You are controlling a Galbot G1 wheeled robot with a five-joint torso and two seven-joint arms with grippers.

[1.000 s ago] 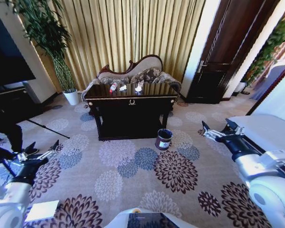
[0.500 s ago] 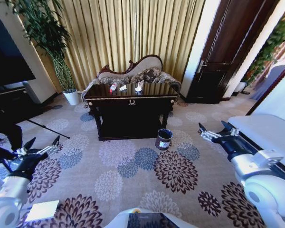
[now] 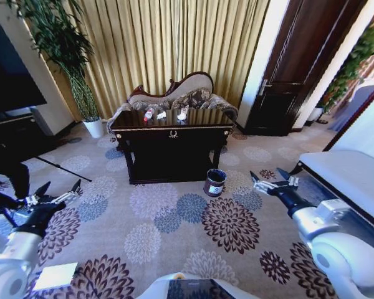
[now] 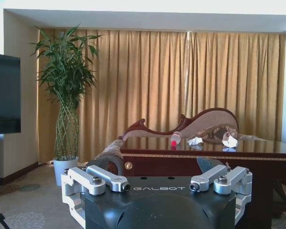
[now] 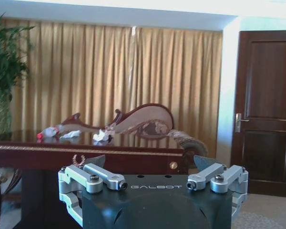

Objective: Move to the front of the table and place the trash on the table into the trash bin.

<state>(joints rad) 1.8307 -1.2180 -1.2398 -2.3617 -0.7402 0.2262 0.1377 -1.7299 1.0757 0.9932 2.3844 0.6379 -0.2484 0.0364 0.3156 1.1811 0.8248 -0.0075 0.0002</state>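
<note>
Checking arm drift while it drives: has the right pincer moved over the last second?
Yes. The right pincer, open, has moved down, unlike the trash bin, which kept its place in the head view.

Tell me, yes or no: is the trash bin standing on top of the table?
No: in the head view the trash bin stands on the carpet by the front right leg of the table, below its top.

— What's in front of your right wrist?

— My right gripper [image 5: 155, 164], its fingers [image 5: 102, 177] spread wide with nothing between them. Past them stands the dark counter [image 5: 86, 155] with its gold trim.

— Anything on it?

— A bottle [image 5: 46, 133] with a red cap lying down, a white tissue [image 5: 70, 135] just beside it, and a pale wrapper [image 5: 102, 136] a little apart.

— And behind?

— A curved sofa [image 5: 143, 121], gold curtains [image 5: 114, 81], a dark door [image 5: 269, 114].
</note>
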